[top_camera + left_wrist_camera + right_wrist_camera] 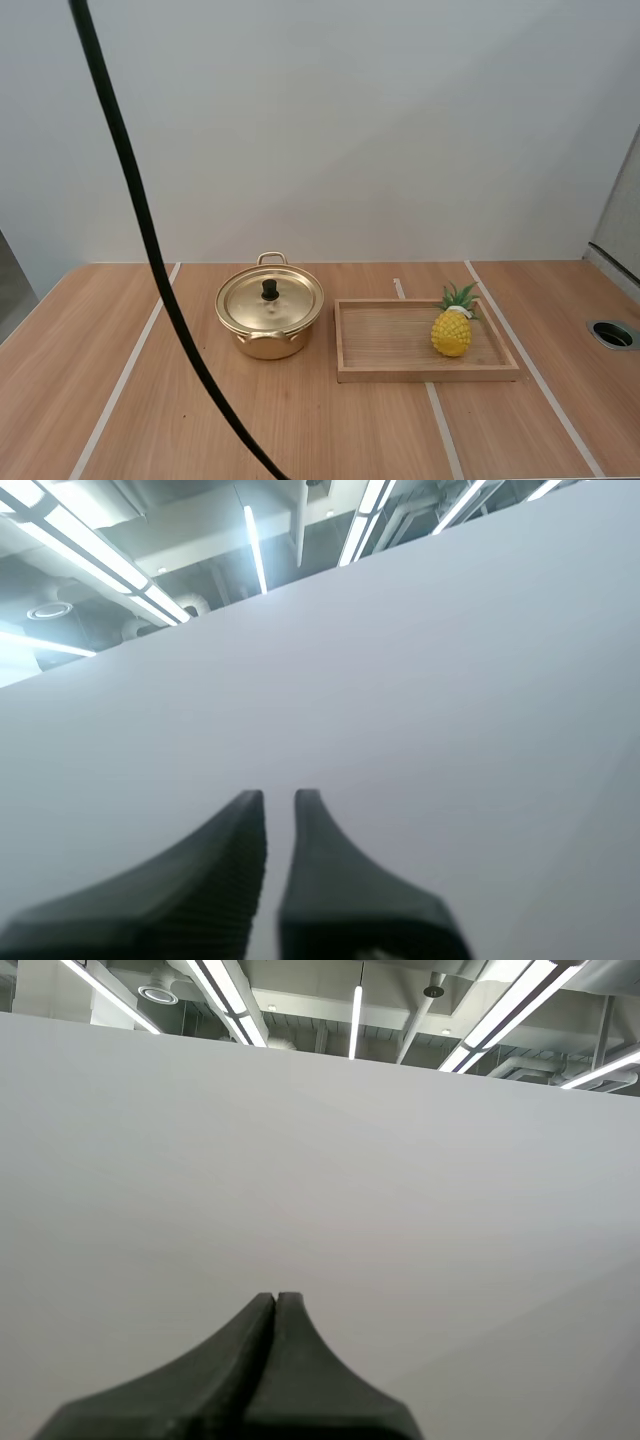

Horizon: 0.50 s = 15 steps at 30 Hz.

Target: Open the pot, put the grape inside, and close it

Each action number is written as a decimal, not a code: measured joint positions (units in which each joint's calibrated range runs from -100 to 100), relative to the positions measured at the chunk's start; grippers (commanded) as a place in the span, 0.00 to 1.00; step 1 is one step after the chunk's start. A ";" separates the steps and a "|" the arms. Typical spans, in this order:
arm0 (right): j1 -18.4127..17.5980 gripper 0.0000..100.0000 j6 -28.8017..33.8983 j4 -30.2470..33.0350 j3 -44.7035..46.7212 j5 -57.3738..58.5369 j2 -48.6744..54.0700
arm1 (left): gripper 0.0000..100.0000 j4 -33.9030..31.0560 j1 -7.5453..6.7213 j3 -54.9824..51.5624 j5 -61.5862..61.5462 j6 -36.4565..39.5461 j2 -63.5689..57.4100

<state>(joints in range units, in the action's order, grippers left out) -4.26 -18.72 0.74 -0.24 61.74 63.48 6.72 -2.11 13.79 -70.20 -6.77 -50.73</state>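
Standing lidded, the gold pot (268,345) sits left of a wooden tray (425,374) holding a pineapple (451,332); left gripper (280,798) slightly parted, right gripper (276,1300) closed.

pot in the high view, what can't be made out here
- Inside of the pot: high view, the lid sits on it.
- Back of the pineapple on the tray: high view, its own body hides it.
- Where the left gripper and right gripper stand: wrist views face away from the table.
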 measured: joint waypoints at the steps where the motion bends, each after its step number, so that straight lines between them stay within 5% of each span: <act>1: 0.00 0.00 0.00 0.00 0.00 0.00 0.13 | 0.00 0.00 0.00 0.00 0.00 0.12 -0.41; 9: 0.00 0.00 0.47 -0.74 0.00 5.41 0.62 | 0.00 0.00 0.00 -2.12 0.76 2.07 -6.36; 15: 0.51 0.00 2.97 -2.18 3.39 5.23 5.06 | 0.00 0.00 0.00 -16.08 6.96 3.16 -17.36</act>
<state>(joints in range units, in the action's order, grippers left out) -3.75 -15.75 -1.44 3.14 66.97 68.53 6.72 -2.11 -2.30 -63.25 -3.61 -68.09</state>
